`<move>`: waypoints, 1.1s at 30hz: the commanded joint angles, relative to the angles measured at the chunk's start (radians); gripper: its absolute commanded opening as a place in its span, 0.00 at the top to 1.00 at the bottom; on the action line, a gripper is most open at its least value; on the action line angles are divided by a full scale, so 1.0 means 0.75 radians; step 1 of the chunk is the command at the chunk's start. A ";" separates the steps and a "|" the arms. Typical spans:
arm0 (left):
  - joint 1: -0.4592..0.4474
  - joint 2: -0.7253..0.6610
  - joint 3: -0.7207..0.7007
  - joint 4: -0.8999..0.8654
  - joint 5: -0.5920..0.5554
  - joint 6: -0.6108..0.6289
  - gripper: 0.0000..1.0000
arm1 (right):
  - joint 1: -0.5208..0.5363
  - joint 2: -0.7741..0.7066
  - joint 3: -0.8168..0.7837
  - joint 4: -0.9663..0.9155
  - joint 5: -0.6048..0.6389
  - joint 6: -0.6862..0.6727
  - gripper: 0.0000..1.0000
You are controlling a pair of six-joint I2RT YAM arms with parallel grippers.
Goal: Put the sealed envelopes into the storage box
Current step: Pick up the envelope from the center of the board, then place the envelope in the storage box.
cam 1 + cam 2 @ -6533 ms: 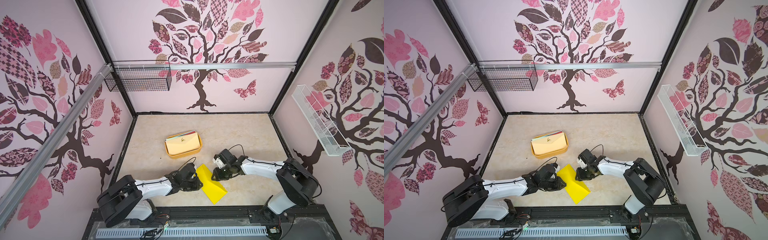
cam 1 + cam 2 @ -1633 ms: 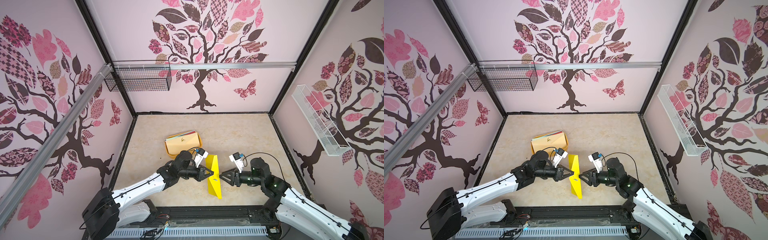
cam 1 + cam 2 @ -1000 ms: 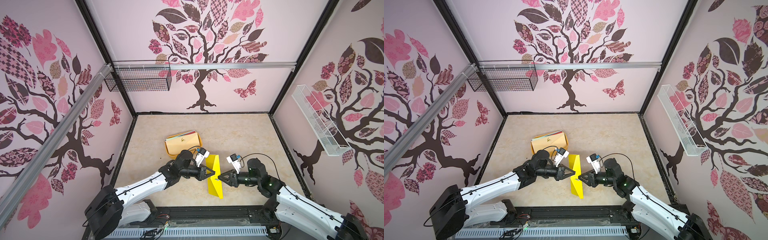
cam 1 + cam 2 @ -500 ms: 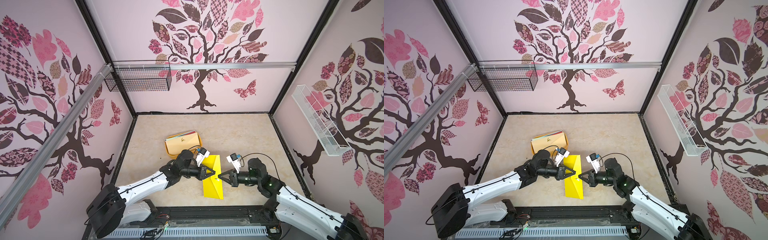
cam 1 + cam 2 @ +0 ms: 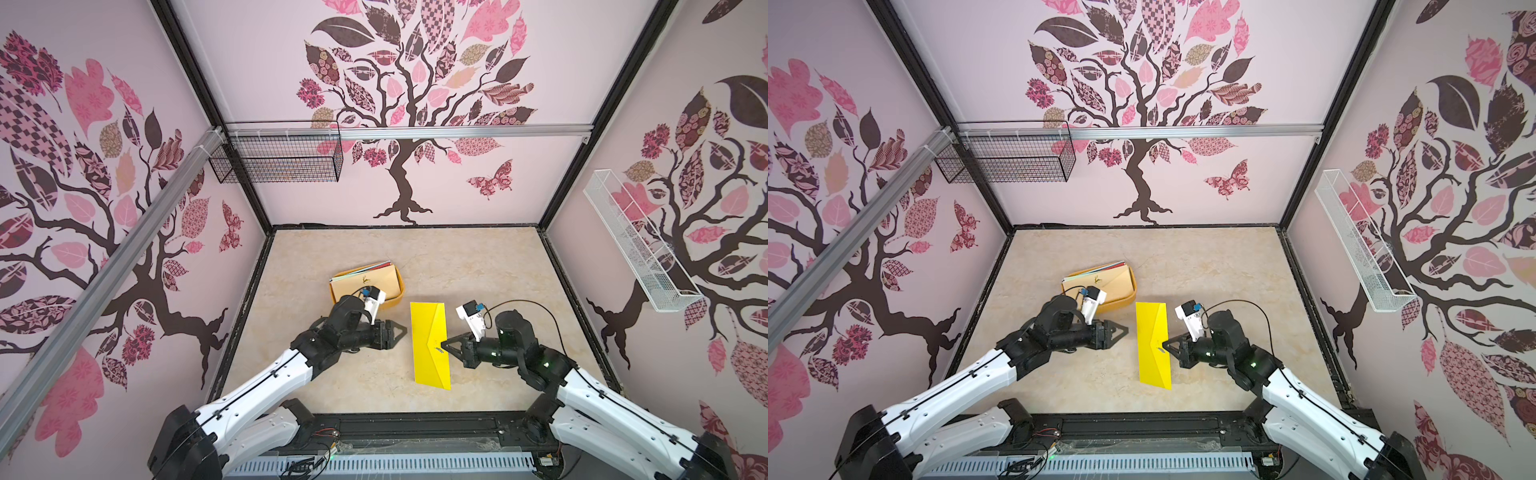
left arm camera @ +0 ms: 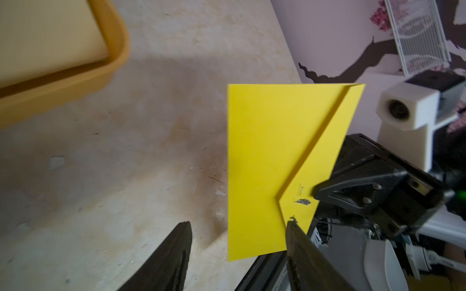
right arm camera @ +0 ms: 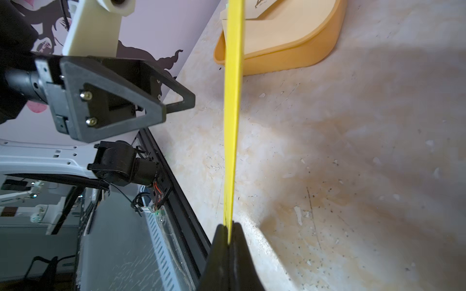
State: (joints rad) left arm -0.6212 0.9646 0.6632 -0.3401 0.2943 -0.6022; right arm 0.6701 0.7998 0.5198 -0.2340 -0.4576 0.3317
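Observation:
A yellow envelope (image 5: 428,345) (image 5: 1152,345) hangs above the table, flap side up, with my right gripper (image 5: 444,345) (image 5: 1165,345) shut on the middle of its right edge. In the right wrist view the envelope (image 7: 232,100) shows edge-on, pinched between the jaws of the right gripper (image 7: 229,229). My left gripper (image 5: 401,330) (image 5: 1123,330) (image 6: 239,221) stands open just left of the envelope (image 6: 264,163), not gripping it. Behind it sits the orange storage box (image 5: 399,286) (image 5: 1133,286) (image 6: 118,50) (image 7: 327,37) with several stacked envelopes, a tan one (image 5: 365,280) on top.
A black wire basket (image 5: 282,160) hangs on the back wall at the left. A white wire basket (image 5: 636,245) hangs on the right wall. A black frame rail (image 5: 415,424) runs along the table's front edge, close under the envelope's near end.
My left gripper has opened and let go of the yellow envelope. The right gripper now holds it alone, and the envelope has turned from slantwise to pointing nearly straight front to back.

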 commanded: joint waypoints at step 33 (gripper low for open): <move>0.213 -0.505 0.252 -0.697 -0.676 0.253 0.23 | 0.002 1.408 2.016 -1.023 0.205 -1.599 1.00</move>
State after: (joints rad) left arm -0.4686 0.6170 0.8665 -0.8768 -0.1665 -0.4271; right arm 0.6701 1.8008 1.9575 -0.8993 -0.2707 -0.7139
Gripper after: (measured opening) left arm 0.770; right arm 0.041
